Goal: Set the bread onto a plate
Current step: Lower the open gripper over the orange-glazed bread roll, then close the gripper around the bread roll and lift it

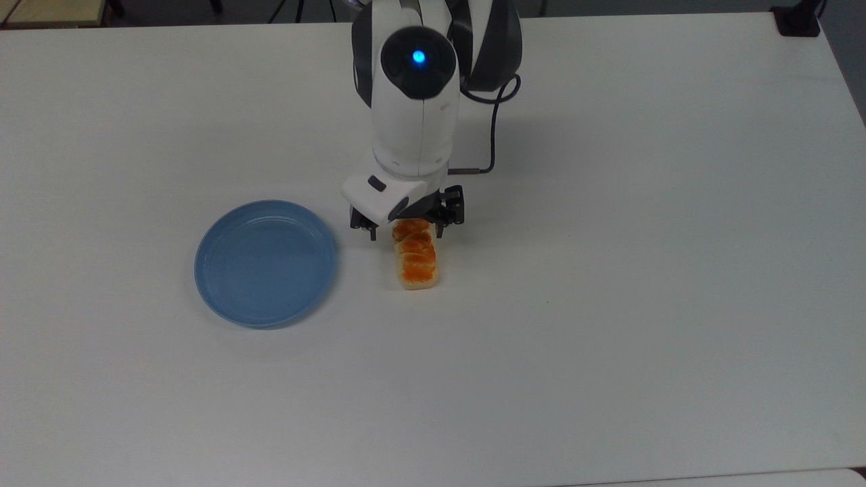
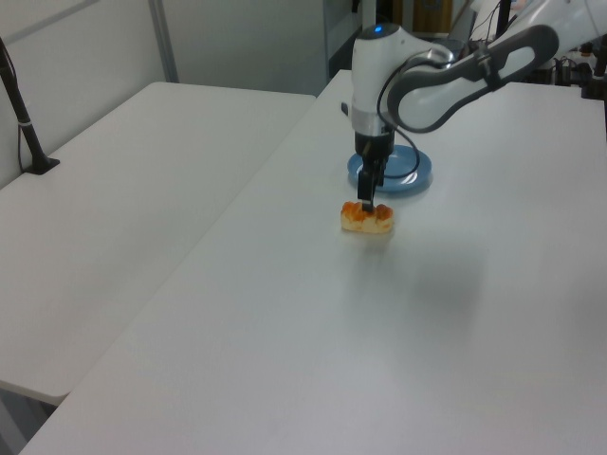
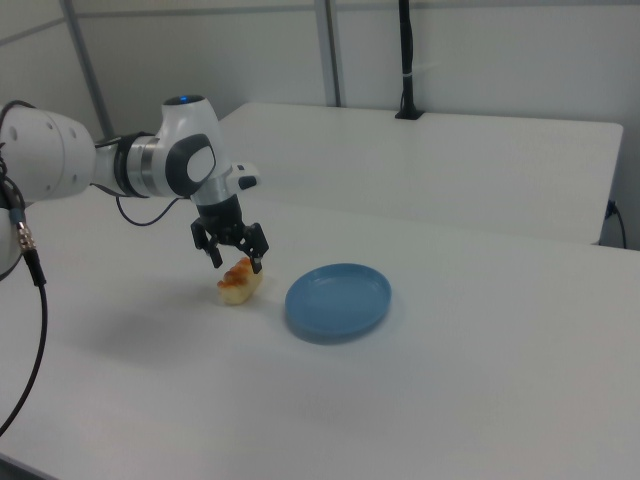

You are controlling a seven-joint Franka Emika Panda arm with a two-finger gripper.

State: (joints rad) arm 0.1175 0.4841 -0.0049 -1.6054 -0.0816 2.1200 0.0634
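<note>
In the top view, going left to right, the light-blue plate (image 1: 265, 263) lies bare on the white table (image 1: 643, 270), and the bread loaf (image 1: 415, 256) lies on the table just beside it at the plate's 3 o'clock, apart from the rim and pointing 12 to 6 o'clock.

The gripper (image 1: 404, 235) is over the loaf's 12 o'clock end with its jaws spread wide, one tip either side of the loaf and gripping nothing. How low the tips sit is hard to judge; in the right view they seem level with the loaf's top.

So nothing of the task looks done: the closing, the lift, the short carry toward 9 o'clock and the set-down all remain.

Nothing lies between loaf and plate. A black post (image 3: 405, 60) stands on a second table (image 3: 480, 150) at the right view's 12 o'clock, well apart.
</note>
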